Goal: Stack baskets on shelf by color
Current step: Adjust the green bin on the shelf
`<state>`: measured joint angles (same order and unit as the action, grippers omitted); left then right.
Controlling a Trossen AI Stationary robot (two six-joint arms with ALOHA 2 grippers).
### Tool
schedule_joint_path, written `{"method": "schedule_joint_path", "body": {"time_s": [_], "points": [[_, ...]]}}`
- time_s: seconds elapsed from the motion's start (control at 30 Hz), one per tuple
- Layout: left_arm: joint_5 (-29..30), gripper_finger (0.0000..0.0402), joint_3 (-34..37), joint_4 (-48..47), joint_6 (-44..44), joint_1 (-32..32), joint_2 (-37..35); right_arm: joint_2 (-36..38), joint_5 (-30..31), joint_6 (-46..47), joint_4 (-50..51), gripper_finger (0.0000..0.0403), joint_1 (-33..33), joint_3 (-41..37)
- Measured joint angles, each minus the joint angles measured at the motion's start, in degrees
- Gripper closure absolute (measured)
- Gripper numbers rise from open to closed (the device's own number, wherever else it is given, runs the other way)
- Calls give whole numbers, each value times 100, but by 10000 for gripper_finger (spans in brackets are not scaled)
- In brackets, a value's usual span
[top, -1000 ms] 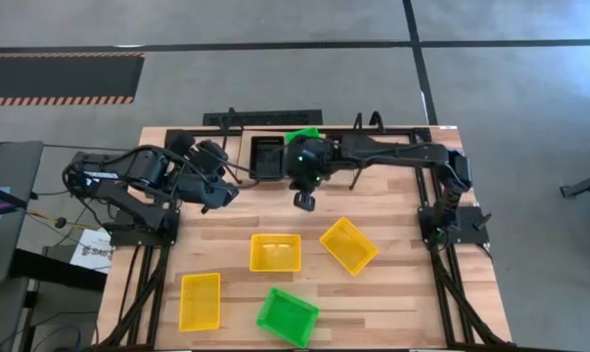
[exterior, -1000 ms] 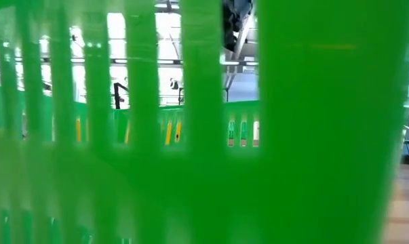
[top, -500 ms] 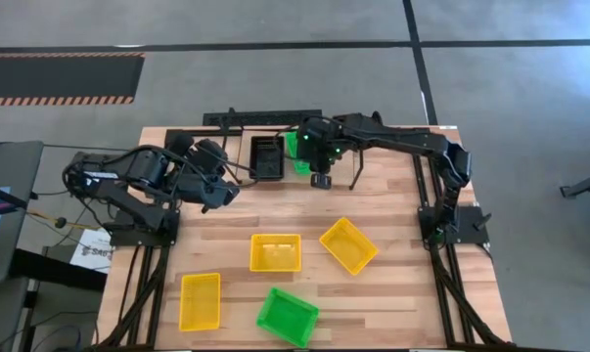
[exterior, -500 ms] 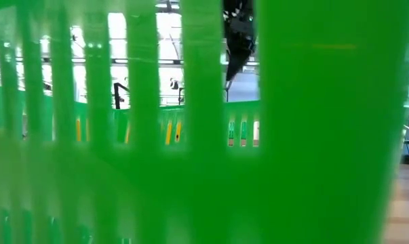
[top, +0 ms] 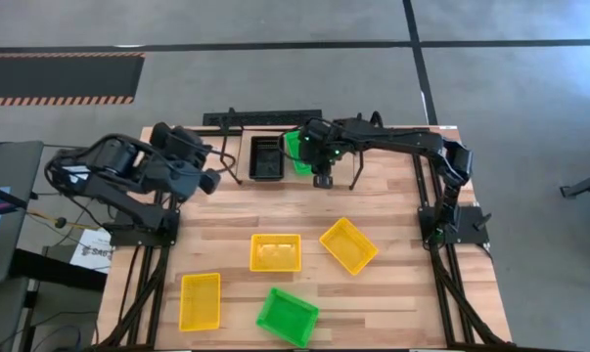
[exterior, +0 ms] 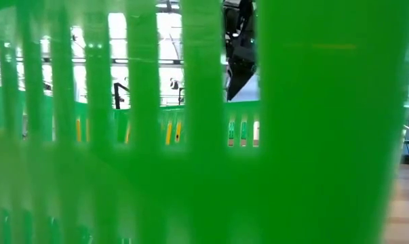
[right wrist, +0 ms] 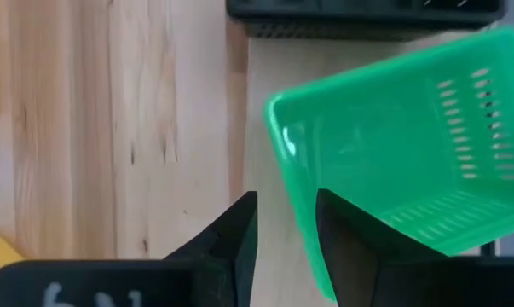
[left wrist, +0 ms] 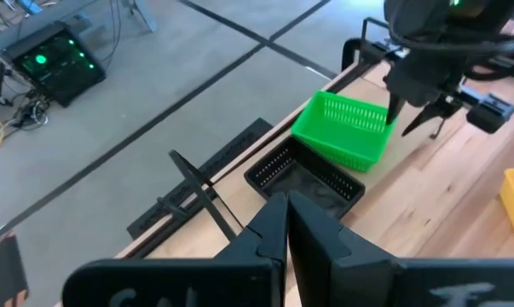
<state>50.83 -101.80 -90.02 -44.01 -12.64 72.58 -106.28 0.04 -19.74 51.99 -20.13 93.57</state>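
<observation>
The wooden tabletop [top: 373, 293] carries all items. At its far edge lies the shelf [top: 392, 171], a light plank in a black wire frame.

The right arm reaches across the far side of the table. The right gripper [top: 321, 179] sits at the near wall of a green basket [top: 296, 152] that rests tilted on the shelf, just beside a black basket [top: 267, 157]. In the right wrist view, the two fingers [right wrist: 231, 239] stand apart, one on each side of the wall of the green basket [right wrist: 393, 153]; whether they touch that wall cannot be determined.

The left arm is folded at the far left of the table. The left gripper [top: 211, 180] hangs above the table, near the black basket, with its fingers [left wrist: 269, 226] pressed together and nothing between them.

On the near half of the table are four more baskets, all apart from each other:
- a yellow basket [top: 275, 252] at centre;
- a second yellow basket [top: 348, 245] to its right, turned at an angle;
- a third yellow basket [top: 200, 301] at the near left;
- a second green basket [top: 287, 316] at the near edge, which fills the low view [exterior: 313, 135].
</observation>
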Motion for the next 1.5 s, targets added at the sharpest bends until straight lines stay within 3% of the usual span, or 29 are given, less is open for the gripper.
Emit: {"method": "schedule_joint_path", "body": {"time_s": [0.43, 0.9, 1.1, 1.5], "points": [[-259, 401, 0, 0, 26, 0, -234, -469, -451, -94, -62, 261, -252, -8], [-363, 401, 0, 0, -31, 0, -219, -927, -494, -267, -63, 268, -95, -10], [-361, 401, -2, 1, -125, 0, -219, -879, -512, 264, -518, 285, 25, 3], [-354, 401, -2, 2, -123, 0, -219, -876, -634, 1009, -1688, 280, 313, 55]]}}
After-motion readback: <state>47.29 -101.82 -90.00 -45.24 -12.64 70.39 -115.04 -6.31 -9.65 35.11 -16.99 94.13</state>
